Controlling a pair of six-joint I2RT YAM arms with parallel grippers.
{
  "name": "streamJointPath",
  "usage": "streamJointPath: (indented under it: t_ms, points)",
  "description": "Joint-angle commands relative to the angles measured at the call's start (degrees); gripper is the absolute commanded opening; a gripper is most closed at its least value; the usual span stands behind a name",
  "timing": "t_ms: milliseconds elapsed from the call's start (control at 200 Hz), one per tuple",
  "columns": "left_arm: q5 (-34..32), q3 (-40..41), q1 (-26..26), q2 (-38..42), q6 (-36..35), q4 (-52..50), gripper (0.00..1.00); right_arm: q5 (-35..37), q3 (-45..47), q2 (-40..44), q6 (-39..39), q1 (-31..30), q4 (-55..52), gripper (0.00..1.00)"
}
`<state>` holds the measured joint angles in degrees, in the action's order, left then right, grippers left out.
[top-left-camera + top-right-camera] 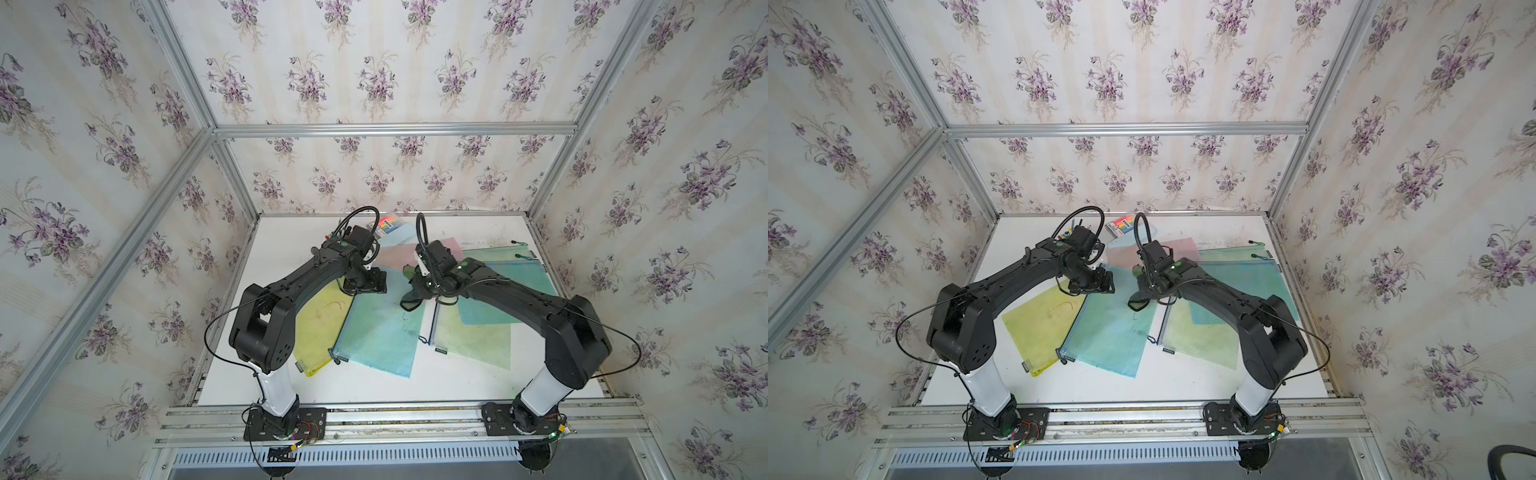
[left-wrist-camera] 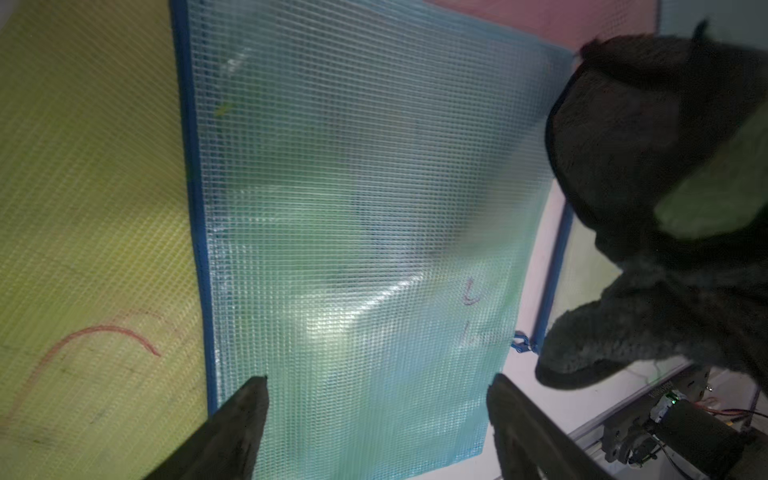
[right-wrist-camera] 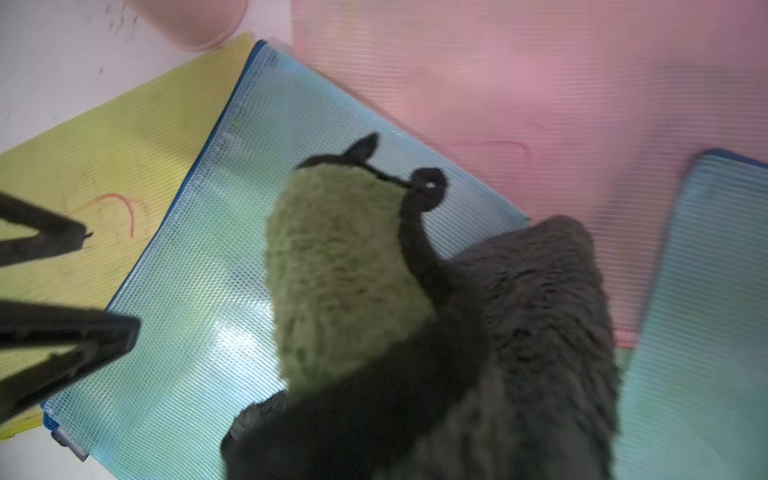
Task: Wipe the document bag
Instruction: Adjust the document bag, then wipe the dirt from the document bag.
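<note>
Wiping target: blue mesh zip document bag (image 1: 378, 328), lying flat mid-table and overlapping a yellow mesh bag (image 1: 318, 324); faint pen marks show on it.
Tool: grey-and-green fluffy cloth (image 3: 345, 270), bunched in the clamped right gripper (image 1: 420, 287) over the bag's far corner, probably ready to rub.
Left gripper (image 2: 378, 382): jaws wide and empty above the bag, likely placed to pin it.

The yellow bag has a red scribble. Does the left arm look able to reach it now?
Likely yes: the left gripper hangs open just beside the red scribble, which lies uncovered on the yellow bag.
</note>
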<state>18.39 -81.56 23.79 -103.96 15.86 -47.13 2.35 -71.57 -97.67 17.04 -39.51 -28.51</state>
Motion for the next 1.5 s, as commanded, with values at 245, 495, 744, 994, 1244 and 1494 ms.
streamJointPath:
  t_ms: [245, 495, 744, 994, 1244, 1494]
  points:
    - [4.8, 3.7, -5.7, -6.6, -4.7, 10.4, 0.87, -1.4, 1.1, -13.0, 2.6, -2.3, 3.9, 0.13]
    - [7.4, 8.9, -9.0, -6.6, -3.8, 17.0, 0.93, -1.2, 1.0, -17.3, 1.9, -3.0, 3.1, 0.12]
    - [20.5, 9.9, -9.8, -8.4, -2.9, 22.2, 0.89, -1.5, 0.9, -19.0, 1.4, -3.2, 3.1, 0.12]
    - [30.2, 15.4, -10.6, -2.8, 1.7, 30.8, 0.77, -1.3, 1.5, -19.0, 1.8, -3.3, 3.4, 0.12]
    - [34.6, 20.8, -13.8, 2.7, 7.5, 39.5, 0.75, -0.8, 2.4, -18.2, 1.7, -3.2, 4.1, 0.12]
    - [39.8, 19.1, -14.3, -0.7, 8.7, 42.0, 0.73, -0.6, 1.9, -18.2, 1.2, -3.2, 4.2, 0.12]
